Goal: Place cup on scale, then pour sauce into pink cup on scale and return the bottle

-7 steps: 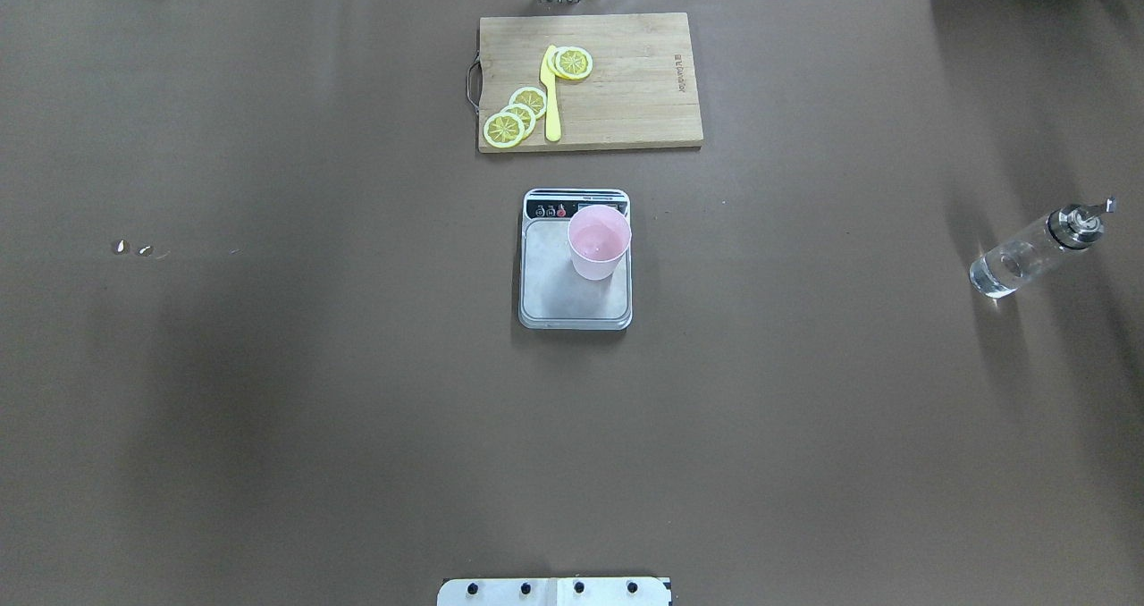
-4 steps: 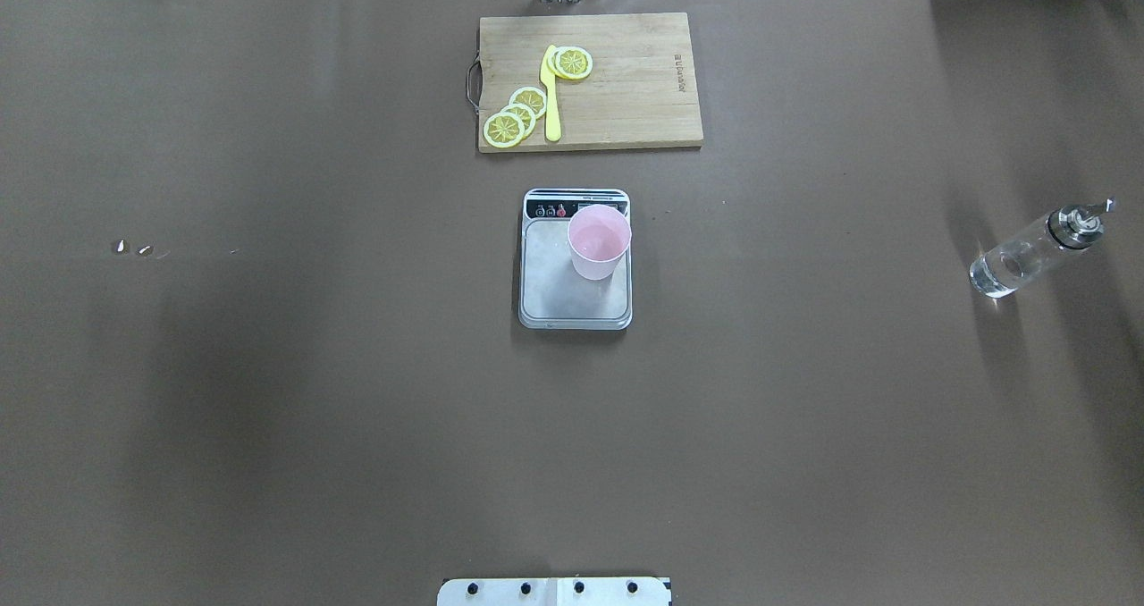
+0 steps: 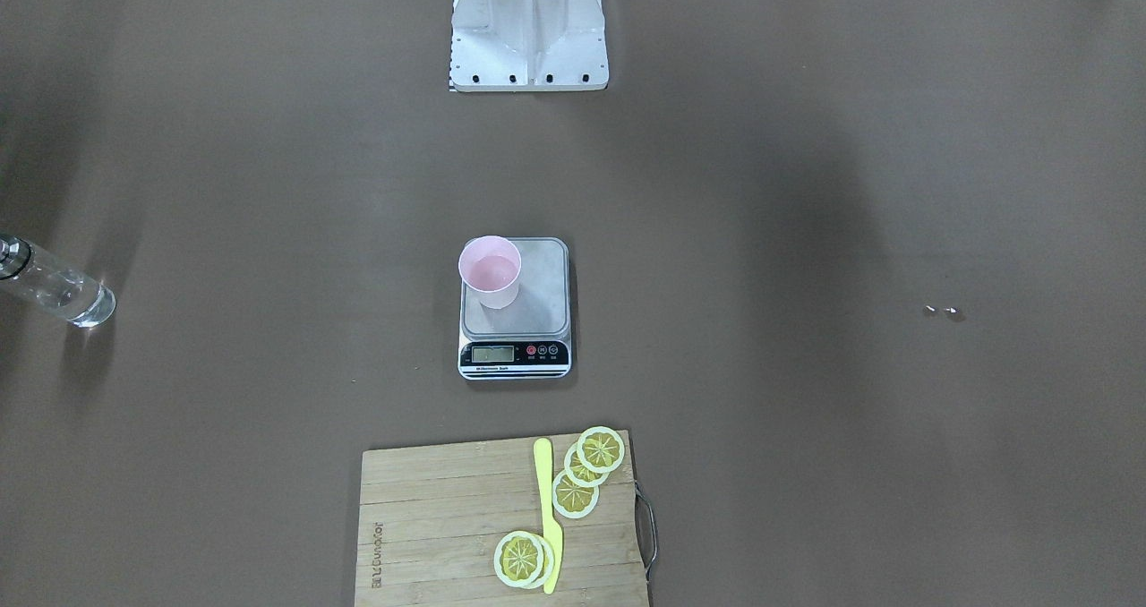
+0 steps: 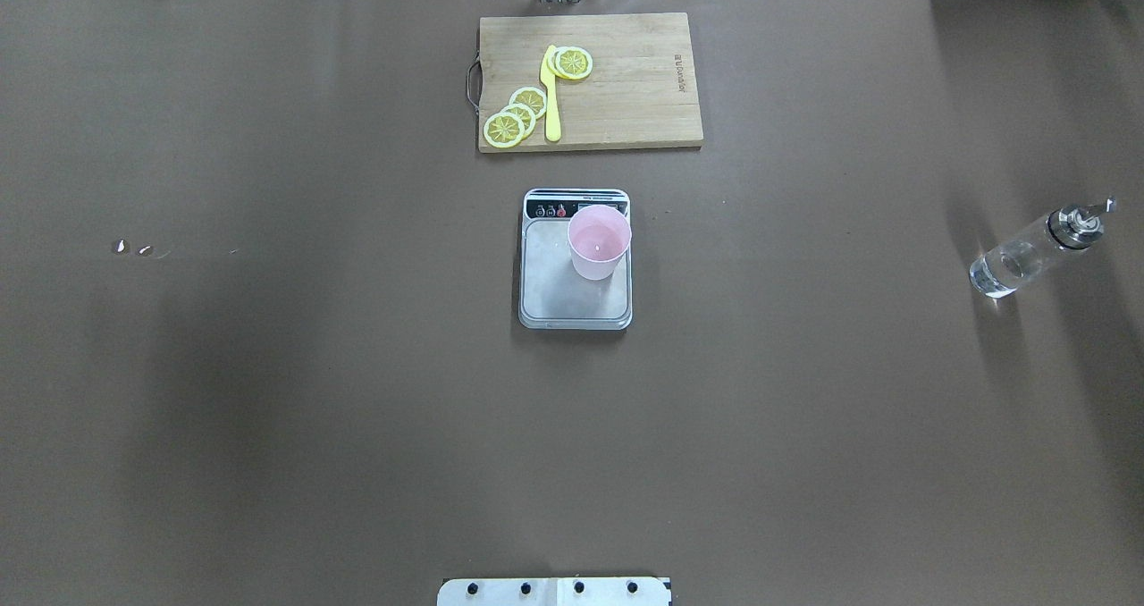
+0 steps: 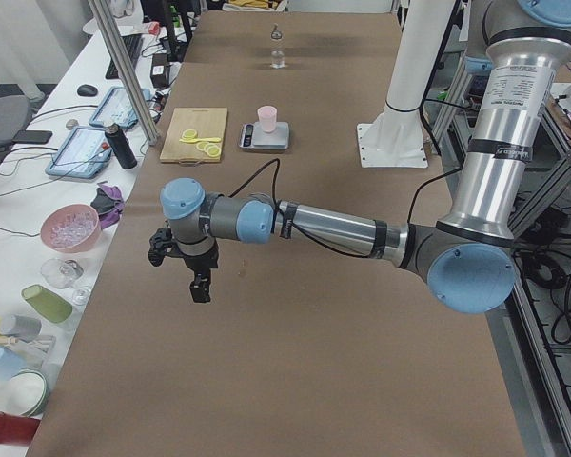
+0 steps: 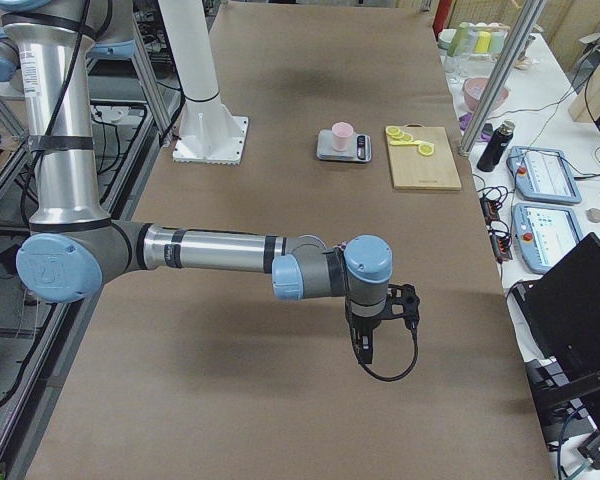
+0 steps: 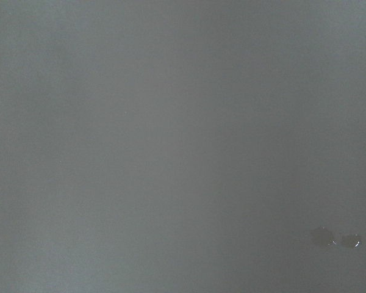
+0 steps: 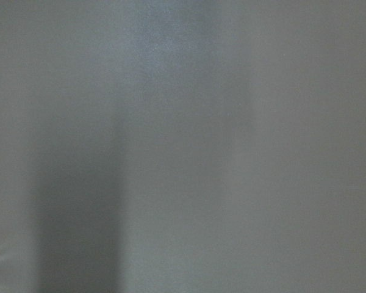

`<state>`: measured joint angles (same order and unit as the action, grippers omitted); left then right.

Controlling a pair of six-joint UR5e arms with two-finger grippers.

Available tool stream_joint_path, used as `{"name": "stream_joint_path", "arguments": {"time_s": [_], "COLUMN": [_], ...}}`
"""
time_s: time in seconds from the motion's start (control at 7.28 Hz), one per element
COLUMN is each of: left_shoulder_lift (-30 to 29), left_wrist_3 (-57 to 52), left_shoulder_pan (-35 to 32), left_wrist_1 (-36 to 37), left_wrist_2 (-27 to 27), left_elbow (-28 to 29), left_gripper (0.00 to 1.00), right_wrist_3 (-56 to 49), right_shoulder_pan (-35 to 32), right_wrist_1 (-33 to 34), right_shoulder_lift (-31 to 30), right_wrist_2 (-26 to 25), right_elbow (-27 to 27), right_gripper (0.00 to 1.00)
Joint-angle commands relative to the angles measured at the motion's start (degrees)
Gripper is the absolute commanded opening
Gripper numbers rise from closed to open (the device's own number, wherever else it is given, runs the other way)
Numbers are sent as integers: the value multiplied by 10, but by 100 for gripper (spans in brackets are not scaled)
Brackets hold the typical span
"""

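Note:
The pink cup (image 4: 599, 241) stands upright on the far right part of the scale (image 4: 559, 298), close to its display strip; it also shows in the front view (image 3: 490, 271). The transparent bottle (image 4: 1028, 253) with clear sauce stands by itself at the table's far right, touched by nothing. My left gripper (image 5: 186, 262) shows only in the exterior left view, hanging above bare table at the left end. My right gripper (image 6: 375, 330) shows only in the exterior right view, above the right end. I cannot tell whether either is open or shut. Both wrist views show only brown table, save for two small droplets in the left one.
A wooden cutting board (image 4: 626, 96) with lemon slices (image 4: 517, 116) and a yellow knife (image 4: 551, 96) lies beyond the scale. Small droplets (image 4: 132, 248) sit on the table at the left. The robot's base plate (image 4: 554, 591) is at the near edge.

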<state>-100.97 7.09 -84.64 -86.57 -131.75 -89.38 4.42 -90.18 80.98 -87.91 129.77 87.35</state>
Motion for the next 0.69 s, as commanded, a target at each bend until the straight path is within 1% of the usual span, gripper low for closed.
{"name": "stream_joint_path", "arguments": {"time_s": [0.0, 0.55], "left_shoulder_lift": [1, 1], "left_wrist_3": [0, 0], "left_shoulder_pan": [0, 0], "left_wrist_1": [0, 0], "left_wrist_2": [0, 0], "left_elbow": [0, 0], "left_gripper": [98, 98], "right_wrist_3": [29, 32], "right_shoulder_pan": [0, 3], "right_wrist_1": [0, 0], "right_shoulder_lift": [1, 2], "right_wrist_2": [17, 14], "right_elbow": [7, 3], "right_gripper": [100, 100]}}
